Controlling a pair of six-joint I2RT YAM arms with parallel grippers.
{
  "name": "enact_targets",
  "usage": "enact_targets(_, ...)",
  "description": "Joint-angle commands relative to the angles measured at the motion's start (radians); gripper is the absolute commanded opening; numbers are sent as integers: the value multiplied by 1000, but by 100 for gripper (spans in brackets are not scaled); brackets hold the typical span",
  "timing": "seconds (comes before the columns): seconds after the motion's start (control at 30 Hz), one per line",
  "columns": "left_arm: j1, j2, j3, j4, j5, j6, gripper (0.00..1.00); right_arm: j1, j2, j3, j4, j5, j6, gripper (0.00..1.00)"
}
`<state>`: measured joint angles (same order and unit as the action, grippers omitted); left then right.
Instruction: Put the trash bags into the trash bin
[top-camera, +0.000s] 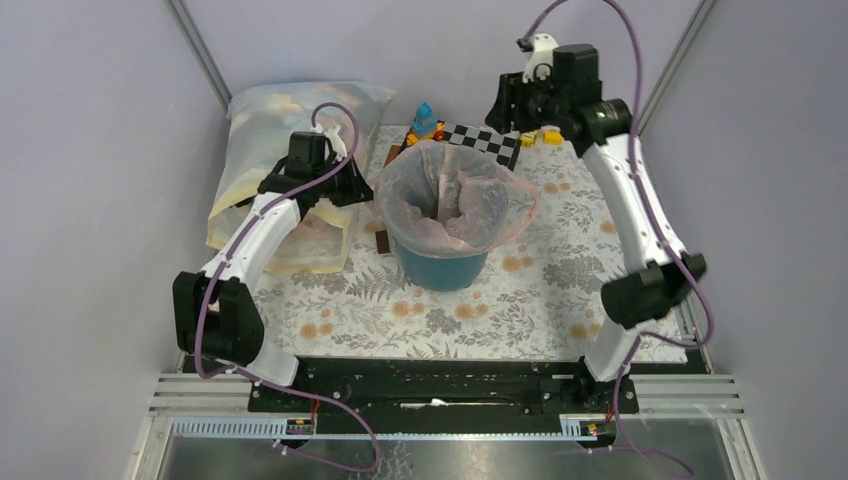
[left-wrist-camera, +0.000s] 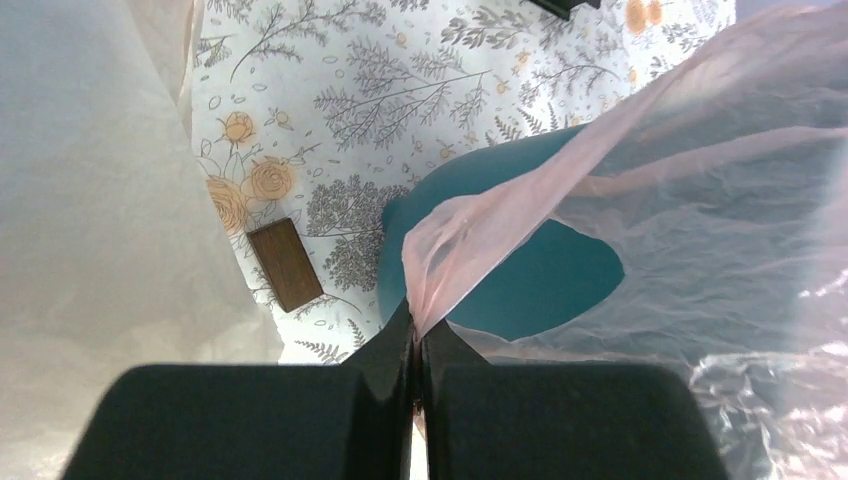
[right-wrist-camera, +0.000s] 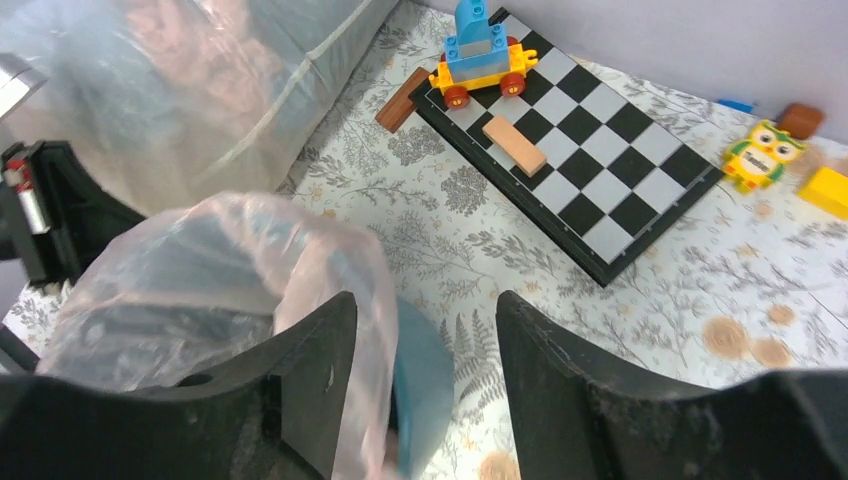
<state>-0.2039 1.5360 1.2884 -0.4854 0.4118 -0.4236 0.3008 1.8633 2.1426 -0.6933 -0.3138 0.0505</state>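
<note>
Pink film of the trash bag (top-camera: 455, 195) is lining the trash bin (top-camera: 445, 268), its edge draping over the rim, and the bin is standing on the worktop (top-camera: 400, 320). We are seeing the left hand (left-wrist-camera: 415, 345) pinching the bag's left edge, fingers pressed together on the film beside the bin's wall. The right hand (right-wrist-camera: 425, 305) is hovering by the bin's far right side with fingers apart, gripping nothing. Film is bulging beside one finger, and we cannot tell whether they touch.
</note>
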Motion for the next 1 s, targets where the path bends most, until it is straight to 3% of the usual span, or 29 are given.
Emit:
enact_targets(0.0, 3, -50, -23, 80, -11, -8, 0, -4, -218, -190, 50, 35, 10, 62)
enact_targets(0.17, 3, -49, -27, 89, -2, -12, 0, -35, -392, -453, 107, 29, 39, 63)
enact_targets(0.43, 3, -101, -78, 160, -75, -59, 0, -39, -526, -680, 149, 72, 68, 63)
enact_targets(0.57, 3, -101, -86, 163, -66, -62, 0, -39, -548, -752, 156, 157, 94, 54)
enact_targets(0.73, 3, -91, -102, 197, -44, -91, 0, -39, -602, -841, 211, 188, 122, 50)
enact_targets(0.8, 3, -86, -102, 205, -31, -99, 0, -39, -623, -852, 221, 183, 127, 54)
enact_targets(0.87, 3, -84, -98, 206, -31, -99, 0, -38, -638, -849, 225, 165, 126, 65)
enact_targets(0.97, 3, -85, -95, 208, -34, -97, 0, -39, -658, -839, 223, 167, 124, 67)
